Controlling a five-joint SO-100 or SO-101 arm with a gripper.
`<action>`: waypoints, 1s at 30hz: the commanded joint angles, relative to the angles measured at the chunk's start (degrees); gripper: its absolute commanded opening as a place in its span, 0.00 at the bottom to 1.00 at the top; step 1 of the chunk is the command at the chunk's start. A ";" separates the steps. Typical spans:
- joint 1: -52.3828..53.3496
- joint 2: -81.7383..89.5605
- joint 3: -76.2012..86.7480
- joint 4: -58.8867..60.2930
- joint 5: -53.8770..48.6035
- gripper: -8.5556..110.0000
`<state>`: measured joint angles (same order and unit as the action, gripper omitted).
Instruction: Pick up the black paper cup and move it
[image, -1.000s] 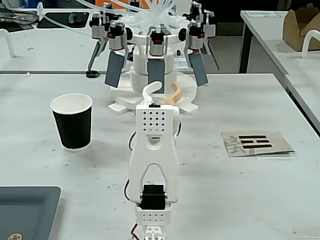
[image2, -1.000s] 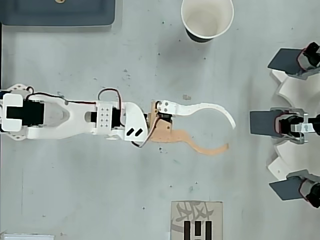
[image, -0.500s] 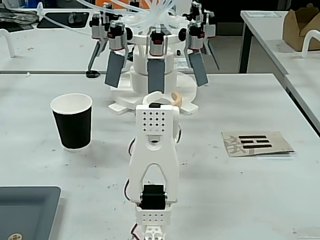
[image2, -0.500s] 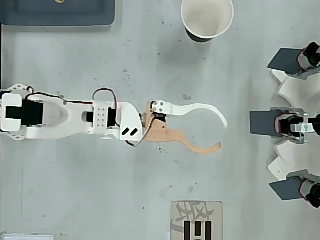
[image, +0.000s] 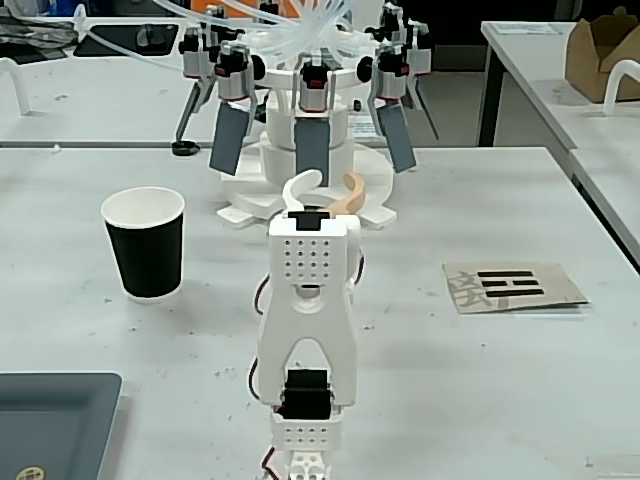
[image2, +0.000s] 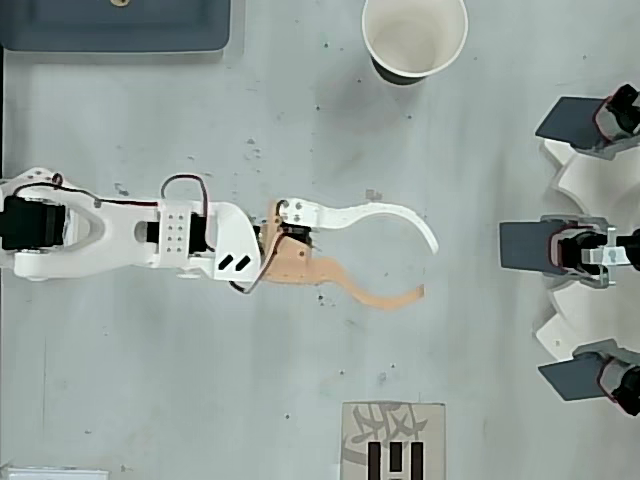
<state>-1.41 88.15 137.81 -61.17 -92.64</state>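
The black paper cup (image: 147, 243) stands upright on the table at the left of the fixed view; from overhead the black paper cup (image2: 414, 38) shows its white inside at the top edge. My gripper (image2: 427, 268) points toward the right in the overhead view, its white finger (image2: 385, 214) and orange finger (image2: 370, 295) spread apart with nothing between them. The cup sits well off to the side of the gripper, apart from it. In the fixed view the gripper (image: 330, 188) peeks out behind the white arm (image: 308, 300).
A white multi-armed rig (image: 310, 110) with grey paddles stands just beyond the gripper. A dark grey tray (image: 50, 420) lies at the near left corner. A cardboard card with black marks (image: 512, 286) lies on the right.
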 joint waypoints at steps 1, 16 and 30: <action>0.18 5.27 2.37 -1.67 0.35 0.12; 0.18 18.81 18.72 -2.64 1.05 0.15; -0.09 26.28 31.29 -7.12 4.04 0.29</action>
<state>-1.41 111.97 168.66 -66.88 -89.03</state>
